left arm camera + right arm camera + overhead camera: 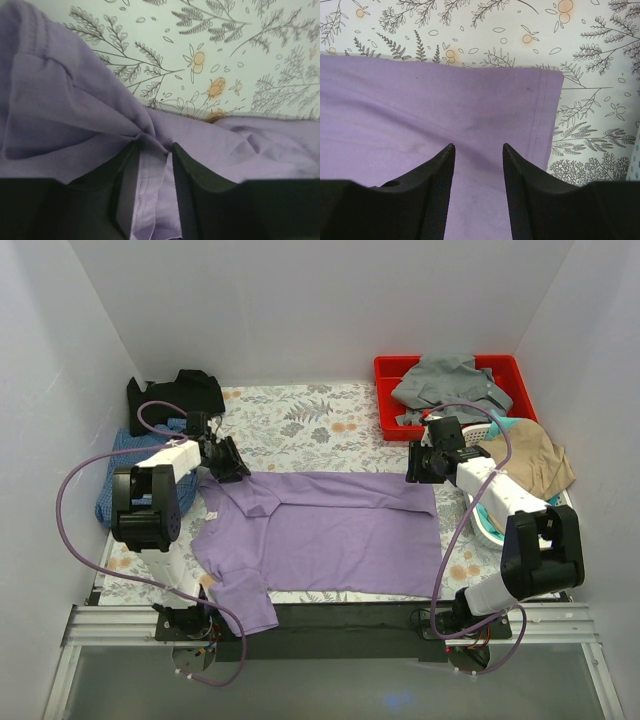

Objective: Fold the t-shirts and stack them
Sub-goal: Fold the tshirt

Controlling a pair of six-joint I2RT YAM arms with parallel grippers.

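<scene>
Floral table (300,420) holds lilac shirt (330,535), black shirt (180,392), blue shirt (110,490), red tray (383,400).

Left arm (150,502) partly hides the blue shirt (122,445).

1 spread t-shirt (330,535) lies across the middle of the table (300,420), neck end to the left, hem to the right. The left gripper (228,462) sits at its far left shoulder, a fold of it between the fingers (127,185); the right gripper (418,465) hangs over its far right hem corner. A 2nd t-shirt (175,392) lies bunched in the far left corner, a 3rd t-shirt (115,475) just before it. A bin (385,390) at far right holds a garment (445,380); a basket (490,525) before it carries a cloth (535,460).
</scene>
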